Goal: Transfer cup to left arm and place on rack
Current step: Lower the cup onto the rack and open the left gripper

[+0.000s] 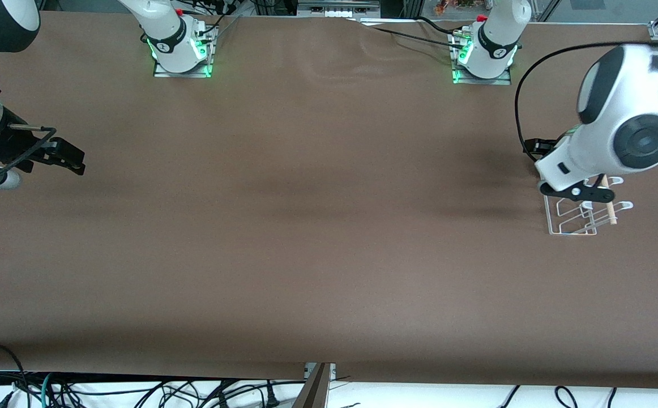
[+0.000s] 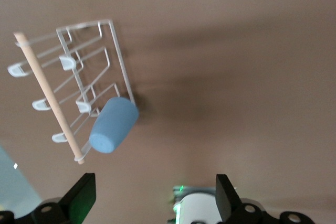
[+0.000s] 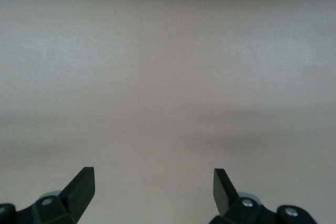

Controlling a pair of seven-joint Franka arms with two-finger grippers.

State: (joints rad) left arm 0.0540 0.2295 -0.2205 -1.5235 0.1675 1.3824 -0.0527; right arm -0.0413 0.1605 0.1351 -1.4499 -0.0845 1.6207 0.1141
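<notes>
A: Surface condition?

B: The tabletop [image 1: 306,238] is covered in plain brown material, with faint ripples near the arm bases along the edge farthest from the front camera.

A: What lies directly on it?

B: One rack [image 1: 584,212], a clear frame with white wire loops and a wooden dowel, standing toward the left arm's end.

A: Anything against the rack?

B: A light blue cup [image 2: 113,125], upside down over a prong at the rack's corner. Whether it touches the tabletop cannot be confirmed.
</notes>
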